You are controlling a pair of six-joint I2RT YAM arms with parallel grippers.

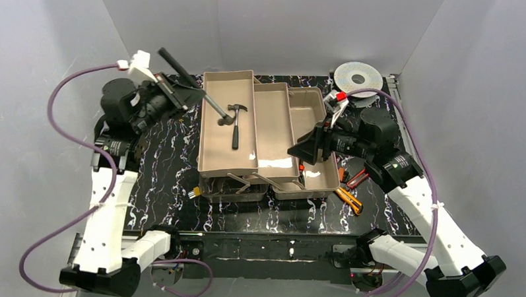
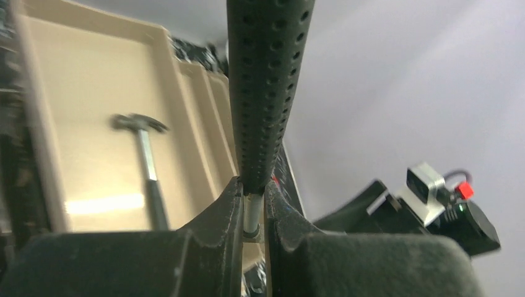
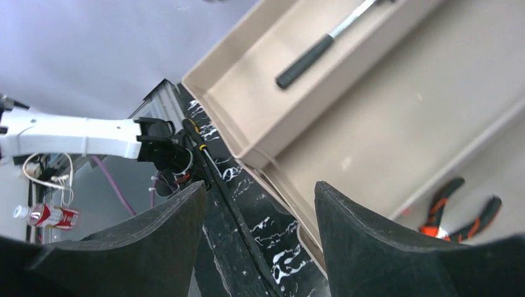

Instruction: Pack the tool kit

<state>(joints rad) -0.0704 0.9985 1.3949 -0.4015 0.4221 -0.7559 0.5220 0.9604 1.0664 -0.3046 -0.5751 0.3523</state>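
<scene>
Gripping a long black-handled tool (image 2: 266, 93) by its bare metal shaft just under the perforated grip, the left pincer (image 2: 252, 192) is clamped shut and holds it slanting over the left tray of the open tool kit (image 1: 274, 122). The kit sits mid-surface (image 1: 174, 158) with a hammer (image 1: 235, 124) lying in that tray. The right pincer (image 3: 259, 192) hangs spread wide and empty over the box's right side. The held tool looks stiff and fairly light, but its smooth shaft may pivot, so the textured grip seems the surer hold.

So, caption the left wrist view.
Left gripper shut on black dimpled-handle tool over tan plastic tray holding small metal hammer.
</scene>
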